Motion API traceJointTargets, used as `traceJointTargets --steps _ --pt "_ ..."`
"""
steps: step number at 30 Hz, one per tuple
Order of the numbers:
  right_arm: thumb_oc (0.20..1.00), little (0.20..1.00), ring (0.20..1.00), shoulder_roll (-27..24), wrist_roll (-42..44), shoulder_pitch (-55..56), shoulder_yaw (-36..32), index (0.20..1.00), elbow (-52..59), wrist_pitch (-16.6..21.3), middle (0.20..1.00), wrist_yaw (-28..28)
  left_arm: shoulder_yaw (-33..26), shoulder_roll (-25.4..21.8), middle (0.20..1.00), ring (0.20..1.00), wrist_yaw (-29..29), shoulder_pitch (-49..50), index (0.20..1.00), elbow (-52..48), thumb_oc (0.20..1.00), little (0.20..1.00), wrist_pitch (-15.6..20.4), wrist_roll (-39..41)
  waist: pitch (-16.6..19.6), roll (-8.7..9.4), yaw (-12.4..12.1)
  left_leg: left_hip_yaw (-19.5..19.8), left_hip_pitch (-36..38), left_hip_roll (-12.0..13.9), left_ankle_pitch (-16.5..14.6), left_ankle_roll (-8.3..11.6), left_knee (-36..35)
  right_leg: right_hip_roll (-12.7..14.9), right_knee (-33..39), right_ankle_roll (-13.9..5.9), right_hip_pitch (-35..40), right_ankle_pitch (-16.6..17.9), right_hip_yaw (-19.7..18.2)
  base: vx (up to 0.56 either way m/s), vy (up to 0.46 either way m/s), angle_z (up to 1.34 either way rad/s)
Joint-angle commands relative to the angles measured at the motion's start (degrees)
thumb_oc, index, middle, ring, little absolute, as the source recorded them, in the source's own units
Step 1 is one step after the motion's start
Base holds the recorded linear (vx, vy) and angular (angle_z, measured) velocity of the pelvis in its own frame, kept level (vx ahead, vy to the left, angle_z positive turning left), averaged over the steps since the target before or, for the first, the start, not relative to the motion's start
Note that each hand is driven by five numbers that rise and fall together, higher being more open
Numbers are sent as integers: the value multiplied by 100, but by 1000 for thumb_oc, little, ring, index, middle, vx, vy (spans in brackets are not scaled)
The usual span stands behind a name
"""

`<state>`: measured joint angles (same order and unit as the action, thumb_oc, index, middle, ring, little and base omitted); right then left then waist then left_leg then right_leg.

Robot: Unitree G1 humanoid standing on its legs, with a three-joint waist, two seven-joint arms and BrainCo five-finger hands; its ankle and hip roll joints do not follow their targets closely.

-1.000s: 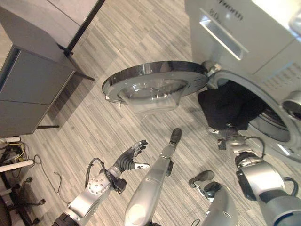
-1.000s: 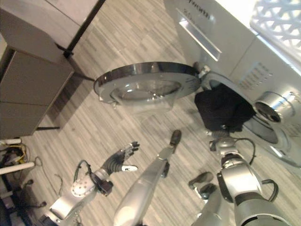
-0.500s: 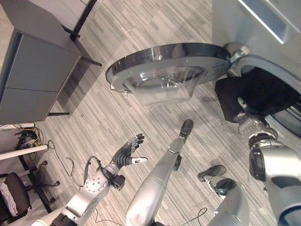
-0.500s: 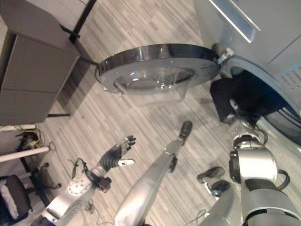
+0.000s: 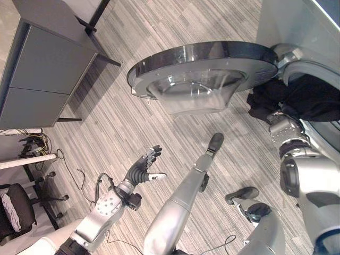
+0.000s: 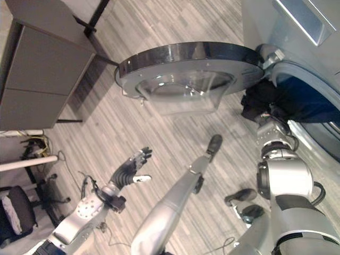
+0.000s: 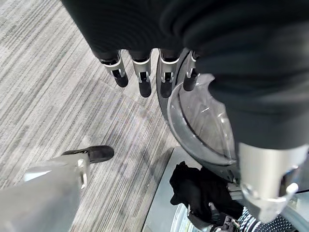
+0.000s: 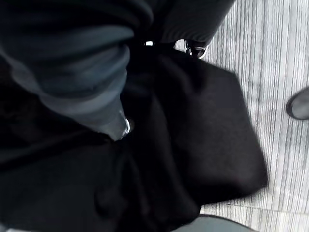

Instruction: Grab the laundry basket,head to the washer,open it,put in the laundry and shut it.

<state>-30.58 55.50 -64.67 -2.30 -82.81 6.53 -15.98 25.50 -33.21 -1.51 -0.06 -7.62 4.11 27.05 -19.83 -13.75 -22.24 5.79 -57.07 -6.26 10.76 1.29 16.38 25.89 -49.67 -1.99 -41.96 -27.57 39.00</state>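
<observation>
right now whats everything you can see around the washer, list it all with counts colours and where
washer: one, silver-grey, upper right, drum opening facing the floor space
washer door: one, dark rim with clear bowl window, swung wide open out over the floor
black laundry: one bundle, black, hanging in the mouth of the drum and spilling over its lower edge
cabinet: one, grey, upper left on thin dark legs
office chair: one, black, lower left edge
floor: grey striped planks
left hand: open, fingers spread, held over the floor at lower left
right hand: at the drum opening against the black laundry, fingers hidden in the cloth
</observation>
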Motion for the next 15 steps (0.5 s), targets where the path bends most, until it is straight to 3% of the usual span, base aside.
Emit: traceJointTargets --steps 1,5,7,8,9,10,11,15 --pt "200 200 200 -360 96 220 -51 200 1095 929 200 -49 -22 213 1000 1000 -156 -13 1000 109 1000 1000 323 -43 134 -44 29 -624 -37 176 -712 122 24 -227 426 -234 -170 440 -214 0 0 0" --pt "200 200 200 -294 132 543 -232 200 1882 1279 200 -259 -71 253 1000 1000 -237 -38 1000 205 1000 1000 349 -25 164 71 159 -705 135 239 -721 123 -44 -356 633 -230 -44 535 -288 -12 26 -8" --pt "200 200 200 -183 90 824 -521 200 2757 1698 200 -525 -137 251 1000 1000 -292 -29 1000 217 1000 1000 359 26 189 143 275 -756 255 281 -720 124 -104 -461 802 -241 36 605 -335 -13 19 -19" --pt "200 200 200 -61 -117 1111 -804 200 3774 2110 200 -811 -174 226 1000 1000 -336 20 1000 212 1000 1000 346 118 220 207 416 -794 375 313 -707 135 -184 -551 963 -252 125 656 -372 -6 26 -24" --pt "200 200 200 4 -438 1267 -909 200 4310 2259 200 -1071 -185 197 1000 1000 -362 67 1000 209 1000 1000 336 168 239 240 467 -811 439 330 -690 139 -236 -600 1064 -250 192 674 -395 -3 23 -29" --pt "200 200 200 70 -558 1338 -929 200 4449 2247 200 -1193 -185 187 1000 1000 -365 78 1000 203 1000 1000 332 175 238 246 462 -815 462 336 -683 141 -253 -614 1090 -248 213 683 -398 -5 24 -27" --pt "200 200 200 171 -1080 1461 -1092 200 5275 2423 200 -1521 -130 179 1000 1000 -409 119 1000 153 1000 1000 298 250 248 257 581 -846 522 350 -643 156 -315 -683 1215 -239 286 702 -455 -6 27 -27" --pt "200 200 200 410 -2531 1788 -1215 200 6638 2221 200 -2286 -58 52 1000 1000 -361 283 1000 -28 1000 1000 267 351 273 235 662 -889 722 369 -560 185 -481 -790 1403 -218 439 727 -540 -1 24 -19"
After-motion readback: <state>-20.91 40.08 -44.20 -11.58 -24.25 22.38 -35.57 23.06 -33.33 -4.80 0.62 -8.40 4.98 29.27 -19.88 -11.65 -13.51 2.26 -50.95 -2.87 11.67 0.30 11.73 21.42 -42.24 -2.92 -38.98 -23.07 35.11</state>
